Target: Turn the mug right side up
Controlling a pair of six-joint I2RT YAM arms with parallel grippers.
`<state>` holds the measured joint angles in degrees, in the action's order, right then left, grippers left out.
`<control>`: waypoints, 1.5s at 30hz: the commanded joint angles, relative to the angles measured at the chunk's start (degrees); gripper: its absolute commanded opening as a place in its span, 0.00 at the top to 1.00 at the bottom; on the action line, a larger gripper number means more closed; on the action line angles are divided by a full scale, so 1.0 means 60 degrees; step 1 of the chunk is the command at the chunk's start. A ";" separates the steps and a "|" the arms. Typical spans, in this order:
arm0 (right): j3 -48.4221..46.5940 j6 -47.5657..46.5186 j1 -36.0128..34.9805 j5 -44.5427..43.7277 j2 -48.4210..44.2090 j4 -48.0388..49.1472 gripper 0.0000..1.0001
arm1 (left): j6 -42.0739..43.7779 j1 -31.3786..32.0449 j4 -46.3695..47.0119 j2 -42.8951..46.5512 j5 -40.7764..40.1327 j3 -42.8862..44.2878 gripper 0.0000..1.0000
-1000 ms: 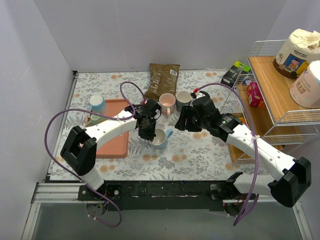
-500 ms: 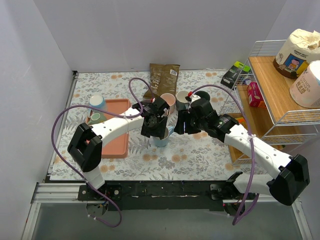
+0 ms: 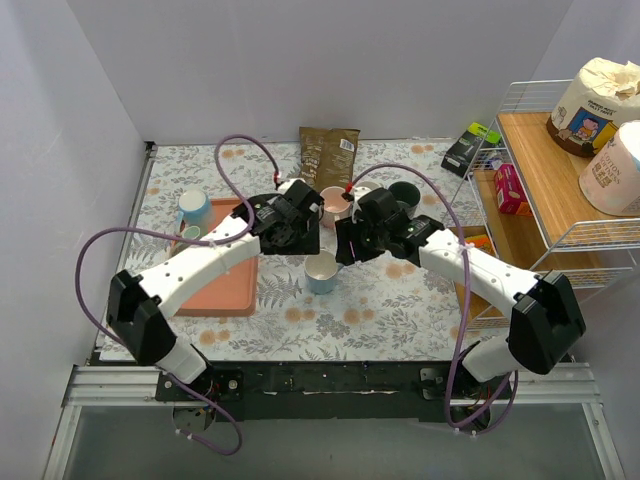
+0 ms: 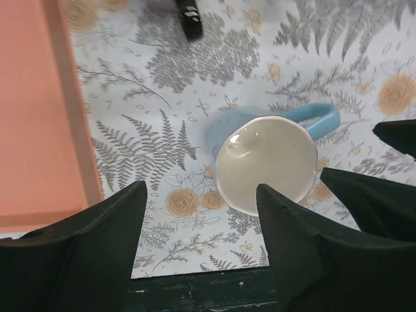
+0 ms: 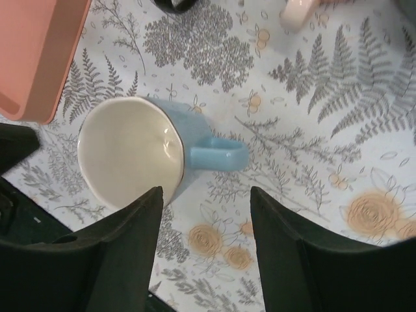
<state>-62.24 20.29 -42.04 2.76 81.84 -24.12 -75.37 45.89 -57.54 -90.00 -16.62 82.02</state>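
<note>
The light blue mug (image 3: 321, 271) with a white inside stands upright on the floral tablecloth, mouth up. In the left wrist view the mug (image 4: 266, 162) lies below me, its handle (image 4: 318, 120) pointing right. My left gripper (image 4: 201, 214) hangs open above and beside it, holding nothing. In the top view the left gripper (image 3: 300, 238) is just behind and left of the mug. My right gripper (image 5: 205, 227) is also open and empty, with the mug (image 5: 130, 149) off its left finger. From above, the right gripper (image 3: 347, 248) sits just right of the mug.
A salmon tray (image 3: 225, 270) lies left, with an upturned light blue cup (image 3: 194, 207) at its far corner. A pink mug (image 3: 333, 203), a dark mug (image 3: 404, 192) and a brown bag (image 3: 328, 155) stand behind. A wire-and-wood shelf (image 3: 540, 180) is at the right.
My left gripper opened, let go of the mug and drew up and back. The mug now stands free, mouth up. The right gripper shifted left, closer to the mug.
</note>
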 commanded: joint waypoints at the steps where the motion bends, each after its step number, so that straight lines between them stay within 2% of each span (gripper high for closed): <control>1: -0.0876 -0.1403 -0.0068 0.0110 0.0406 0.0958 0.37 | -0.1059 -0.0469 -0.0516 0.1229 -0.1814 0.0114 0.32; 5: -0.1287 -0.2368 -0.0156 0.0869 0.1080 0.0929 0.39 | -0.1559 -0.1216 -0.0606 0.1770 -0.1845 -0.0002 0.32; 9: -0.1696 -0.3145 -0.0215 0.1691 0.1811 0.0697 0.39 | -0.1369 -0.2181 -0.0211 0.2328 -0.1128 -0.0354 0.31; 11: -0.2003 -0.3338 -0.0229 0.2042 0.2047 0.0476 0.40 | -0.1295 -0.2345 -0.0108 0.2474 -0.0864 -0.0471 0.30; 17: -0.2254 -0.3792 -0.0317 0.1811 0.2619 -0.0008 0.48 | -0.1266 -0.2682 0.0068 0.2651 -0.0584 -0.0808 0.30; 20: -0.2312 -0.3778 -0.0361 0.1591 0.2809 -0.0125 0.63 | -0.1208 -0.2857 0.0127 0.2665 -0.0453 -0.0896 0.30; 21: -0.2356 -0.3749 -0.0376 0.1561 0.2882 -0.0329 0.75 | -0.1193 -0.2931 0.0156 0.2665 -0.0423 -0.0911 0.30; 24: -0.2606 -0.3544 -0.0405 0.1005 0.2927 -0.0784 0.98 | -0.1120 -0.3150 0.0229 0.2680 -0.0335 -0.0925 0.29; 25: -0.2475 -0.3485 -0.0391 0.0946 0.2883 -0.0785 0.99 | -0.1105 -0.3195 0.0273 0.2709 -0.0306 -0.0969 0.29; 28: -0.2226 -0.2784 -0.0405 0.0332 0.2518 -0.0872 0.99 | -0.1075 -0.3385 0.0390 0.2768 -0.0233 -0.1042 0.27; 31: -0.2079 -0.1598 -0.0390 -0.1204 0.2151 -0.1340 0.99 | -0.1046 -0.3546 0.0492 0.2797 -0.0087 -0.1159 0.26; 32: -0.2020 -0.1204 -0.0361 -0.2252 0.2005 -0.1544 0.99 | -0.1046 -0.3576 0.0508 0.2797 -0.0057 -0.1218 0.26; 35: -0.1932 0.0421 -0.0055 -0.3574 0.1669 -0.2570 0.99 | -0.1046 -0.3707 0.0610 0.2753 0.0133 -0.1320 0.25; 40: -0.1493 0.2239 0.0925 -0.4927 0.1067 -0.3641 0.99 | -0.1046 -0.3883 0.0786 0.2738 0.0368 -0.1526 0.25; 45: -0.1361 0.3106 0.1718 -0.5894 0.0686 -0.4153 0.99 | -0.1046 -0.4132 0.0889 0.2724 0.0544 -0.1658 0.24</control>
<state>-70.39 30.46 -34.59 -23.18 89.56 -44.88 -82.24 22.35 -53.41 -75.81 -14.61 72.79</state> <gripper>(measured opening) 0.058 0.755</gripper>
